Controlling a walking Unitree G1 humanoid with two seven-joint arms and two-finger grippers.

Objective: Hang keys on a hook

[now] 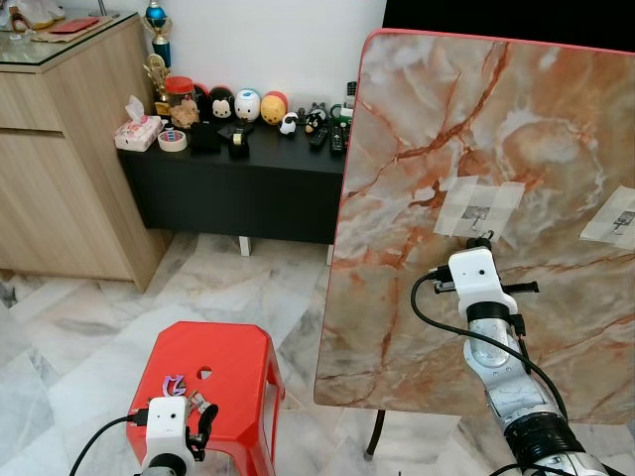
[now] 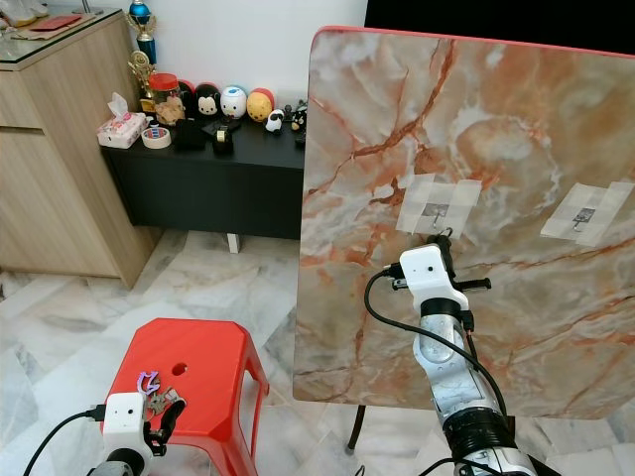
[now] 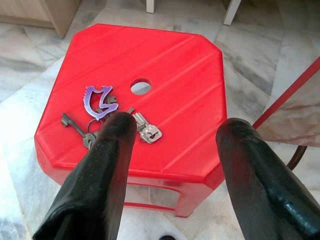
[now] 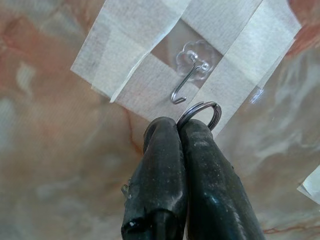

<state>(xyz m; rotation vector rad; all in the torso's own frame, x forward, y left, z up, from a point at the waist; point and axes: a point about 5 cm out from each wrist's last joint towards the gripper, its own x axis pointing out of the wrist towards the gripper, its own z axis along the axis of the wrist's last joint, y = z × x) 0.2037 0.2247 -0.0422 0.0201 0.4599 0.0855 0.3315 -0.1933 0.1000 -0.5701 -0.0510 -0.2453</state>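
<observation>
The right gripper (image 4: 182, 131), clenched on a key ring (image 4: 200, 114) just below the taped hook (image 4: 186, 82) mid-board, should lift the ring over the hook tip, while the left gripper (image 3: 172, 137) hovers released above other keys (image 3: 102, 115) near the red stool's (image 3: 175, 65) front edge.

A pale veined marble floor (image 1: 79, 337) runs to a white wall (image 1: 288, 45). A low black bench (image 1: 248, 183) crowded with round toy figures (image 1: 243, 104) stands beside a light wooden cabinet (image 1: 64, 169).
</observation>
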